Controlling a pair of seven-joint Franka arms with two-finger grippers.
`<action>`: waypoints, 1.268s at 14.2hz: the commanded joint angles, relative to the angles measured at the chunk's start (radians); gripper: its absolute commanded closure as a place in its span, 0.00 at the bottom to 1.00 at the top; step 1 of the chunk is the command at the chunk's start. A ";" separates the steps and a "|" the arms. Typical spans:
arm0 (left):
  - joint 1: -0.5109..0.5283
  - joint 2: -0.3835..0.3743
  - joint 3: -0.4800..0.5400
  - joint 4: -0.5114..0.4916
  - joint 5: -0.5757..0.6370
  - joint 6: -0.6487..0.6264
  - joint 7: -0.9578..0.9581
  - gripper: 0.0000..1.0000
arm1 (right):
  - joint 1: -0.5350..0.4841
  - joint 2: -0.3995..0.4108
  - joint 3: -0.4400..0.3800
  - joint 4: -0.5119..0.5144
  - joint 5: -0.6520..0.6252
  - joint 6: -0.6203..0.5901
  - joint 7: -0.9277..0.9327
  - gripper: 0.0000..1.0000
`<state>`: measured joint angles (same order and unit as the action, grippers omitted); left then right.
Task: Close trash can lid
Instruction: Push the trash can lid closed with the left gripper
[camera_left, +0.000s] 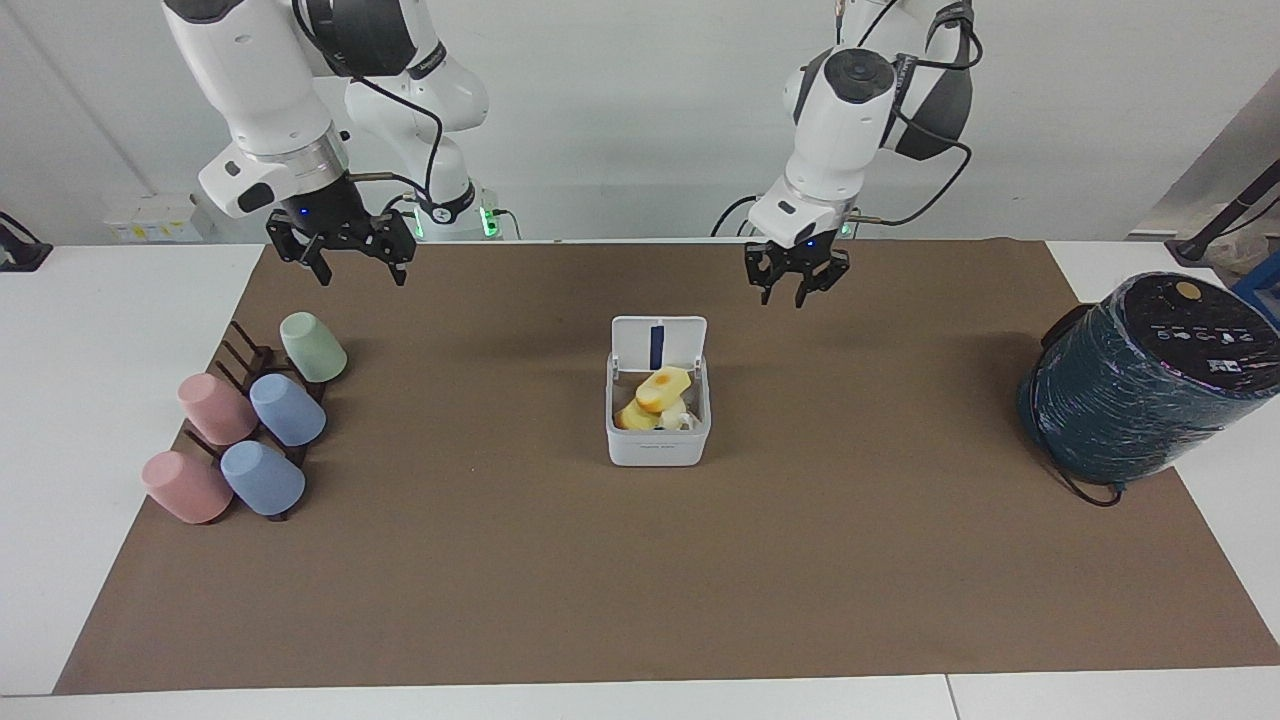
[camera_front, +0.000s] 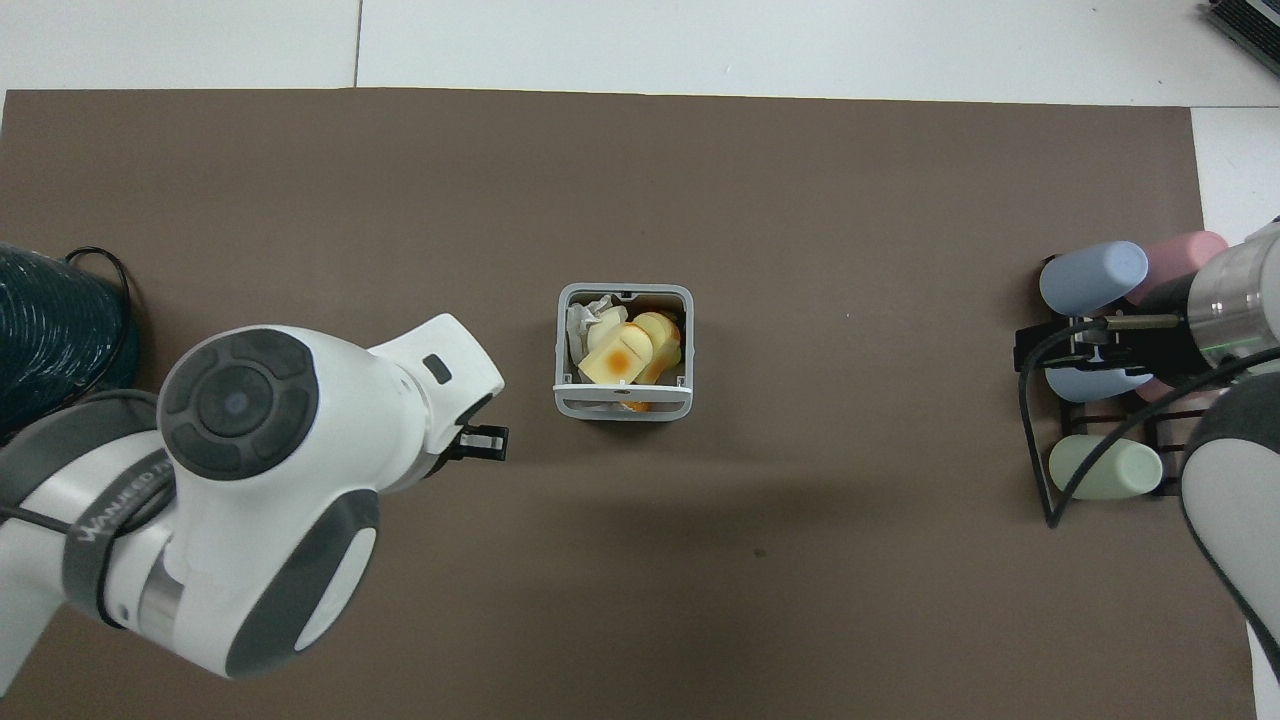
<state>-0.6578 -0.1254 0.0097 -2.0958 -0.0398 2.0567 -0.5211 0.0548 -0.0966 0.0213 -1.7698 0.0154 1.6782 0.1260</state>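
Observation:
The trash can (camera_left: 657, 446) is a small white square box in the middle of the brown mat, with yellow food pieces (camera_left: 660, 390) inside. Its lid (camera_left: 659, 343) stands open and upright on the side nearer the robots, blue strip facing the can. In the overhead view I see the can's rim (camera_front: 562, 340) and the lid (camera_front: 622, 404) edge-on. My left gripper (camera_left: 797, 292) is open and empty, in the air over the mat, beside the lid toward the left arm's end; its tip shows under the arm (camera_front: 487, 441). My right gripper (camera_left: 355, 268) waits open over the cup rack.
A large dark teal cylinder (camera_left: 1140, 380) stands at the left arm's end of the table (camera_front: 50, 340). A dark rack with several pastel cups (camera_left: 250, 420) sits at the right arm's end (camera_front: 1100, 280).

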 joint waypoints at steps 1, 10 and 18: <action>-0.083 0.012 0.019 -0.047 -0.012 0.135 -0.129 0.68 | -0.013 -0.025 0.005 -0.023 0.009 -0.005 -0.026 0.00; -0.040 0.170 0.021 -0.018 -0.025 0.575 -0.175 0.81 | -0.013 -0.025 0.005 -0.023 0.009 -0.005 -0.026 0.00; -0.013 0.344 0.019 0.079 -0.025 0.691 -0.177 0.84 | -0.013 -0.025 0.005 -0.023 0.009 -0.005 -0.026 0.00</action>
<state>-0.6647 0.1436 0.0332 -2.0617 -0.0533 2.7031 -0.6921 0.0548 -0.0966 0.0213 -1.7698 0.0154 1.6782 0.1260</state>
